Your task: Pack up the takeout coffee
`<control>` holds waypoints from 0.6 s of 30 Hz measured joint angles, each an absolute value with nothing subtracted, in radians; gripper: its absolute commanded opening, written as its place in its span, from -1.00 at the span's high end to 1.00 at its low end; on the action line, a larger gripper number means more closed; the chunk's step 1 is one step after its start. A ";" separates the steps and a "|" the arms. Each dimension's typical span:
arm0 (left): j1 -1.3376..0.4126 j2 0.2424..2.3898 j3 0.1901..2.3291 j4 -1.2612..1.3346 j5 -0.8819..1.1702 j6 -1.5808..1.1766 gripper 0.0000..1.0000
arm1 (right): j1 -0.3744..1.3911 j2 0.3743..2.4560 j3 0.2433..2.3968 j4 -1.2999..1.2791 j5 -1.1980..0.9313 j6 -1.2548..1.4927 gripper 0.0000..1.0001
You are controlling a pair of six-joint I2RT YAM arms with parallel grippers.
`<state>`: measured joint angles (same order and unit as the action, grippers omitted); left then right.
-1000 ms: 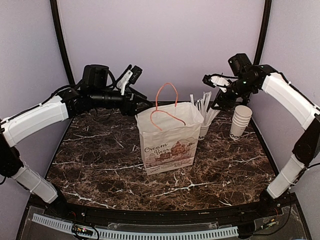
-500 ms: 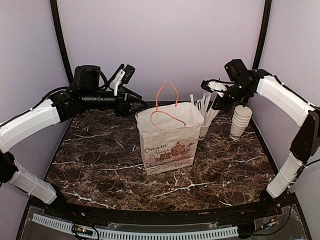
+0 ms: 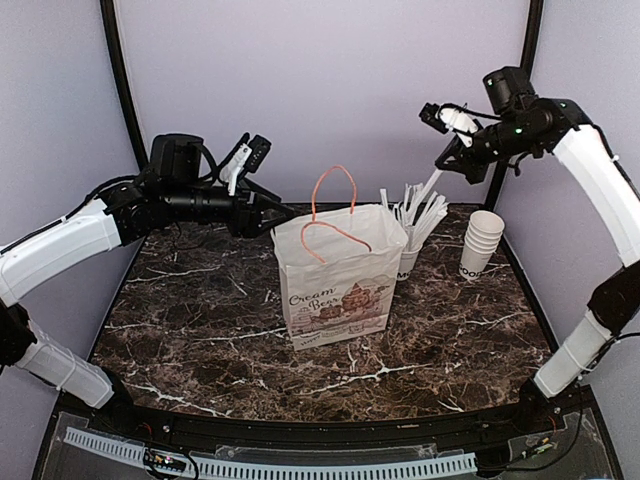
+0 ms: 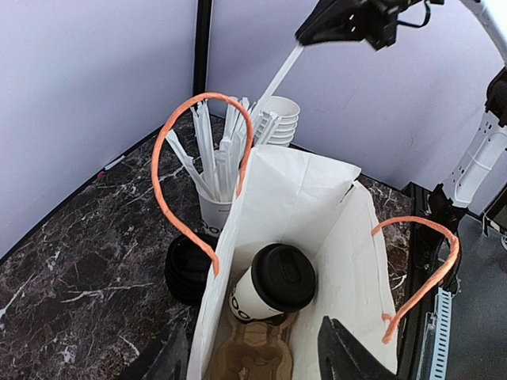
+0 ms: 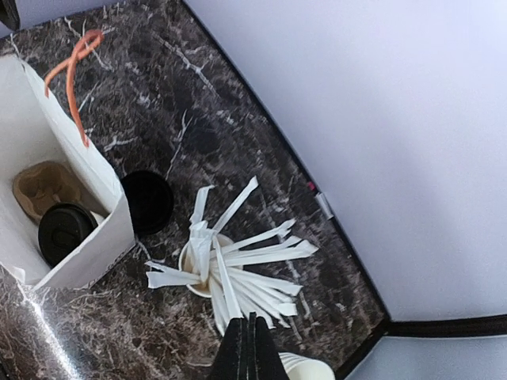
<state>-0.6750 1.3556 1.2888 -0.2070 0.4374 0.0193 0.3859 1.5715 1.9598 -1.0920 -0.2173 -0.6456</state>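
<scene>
Nearest, a white paper bag (image 3: 335, 280) with orange string handles and a brown drawing on its front, upright in the middle of the dark marble table (image 3: 200, 330), top wide open. Down inside the bag, the takeout coffee (image 4: 273, 285), a small white paper cup with a black dome lid and dark letters low on its side. Under it, at the bottom of the bag, a brown cardboard cup tray (image 4: 249, 360). Just behind the bag, flat on the table, a stack of round black plastic lids (image 4: 186, 269). Right beside that, a white paper cup full of long white sticks (image 3: 408, 262), fanned out in all directions. Farther right, near the right edge of the table, a stack of white cups without lids (image 3: 482, 243). By the far left corner of the bag top, the left gripper (image 3: 268, 215), jaws part open, looking straight down into the bag at the coffee. High over the cup of sticks, the right gripper (image 3: 443, 163), jaws pinched tight on one thin white stick (image 4: 277, 75). Hanging slanted from those jaws, low end still down among the other sticks.
</scene>
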 measured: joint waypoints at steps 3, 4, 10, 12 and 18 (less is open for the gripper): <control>-0.675 1.356 1.290 -0.224 0.415 0.028 -0.16 | 0.388 1.562 2.126 -1.143 -0.210 -0.666 1.00; -0.675 1.356 1.290 -0.233 0.402 0.033 -0.16 | 0.391 1.559 2.167 -1.152 -0.208 -0.672 1.00; -0.675 1.345 1.294 -0.288 0.323 0.071 -0.16 | 0.458 1.478 2.285 -1.164 -0.214 -0.691 1.00; -0.672 1.330 1.294 -0.305 0.293 0.083 -0.16 | 0.513 1.458 2.300 -1.176 -0.229 -0.695 1.00; -0.671 1.274 1.298 -0.353 0.179 0.095 -0.16 | 0.684 1.454 2.304 -1.221 -0.250 -0.696 1.00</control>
